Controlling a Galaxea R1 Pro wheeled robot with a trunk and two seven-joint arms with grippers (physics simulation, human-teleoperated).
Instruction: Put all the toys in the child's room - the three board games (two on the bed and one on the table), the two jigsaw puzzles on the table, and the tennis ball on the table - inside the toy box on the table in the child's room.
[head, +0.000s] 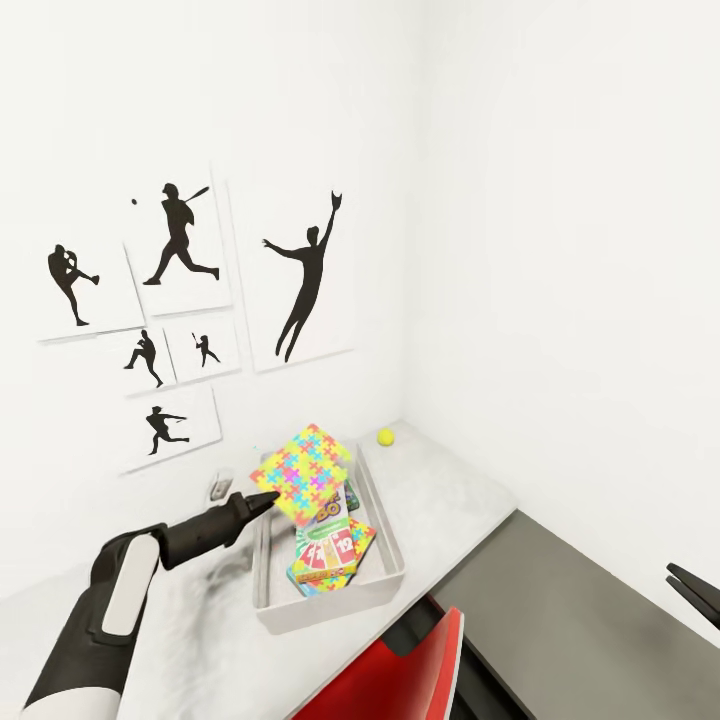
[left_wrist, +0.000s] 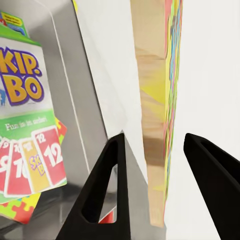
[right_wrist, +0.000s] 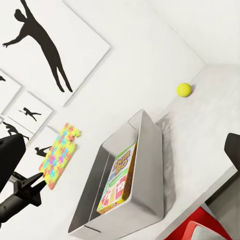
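My left gripper (head: 268, 499) is open, with a jigsaw puzzle (head: 301, 470) standing on edge between its fingers (left_wrist: 107, 190). A small gap shows on each side of the puzzle (left_wrist: 156, 125). It hangs tilted in the air over the rear end of the grey toy box (head: 330, 603). A Skip-Bo board game (head: 328, 512) lies inside the box, over another puzzle (head: 362, 535). Beyond the box, the yellow tennis ball (head: 386, 436) rests on the white table (head: 450, 490) near the wall corner. My right gripper (head: 672, 578) is low at the right, away from the table, with nothing in it.
A red chair (head: 400, 670) stands at the table's front edge, just below the toy box. Black-and-white baseball posters (head: 300, 275) hang on the wall behind the table. A dark grey surface (head: 580, 600) runs along the table's right side.
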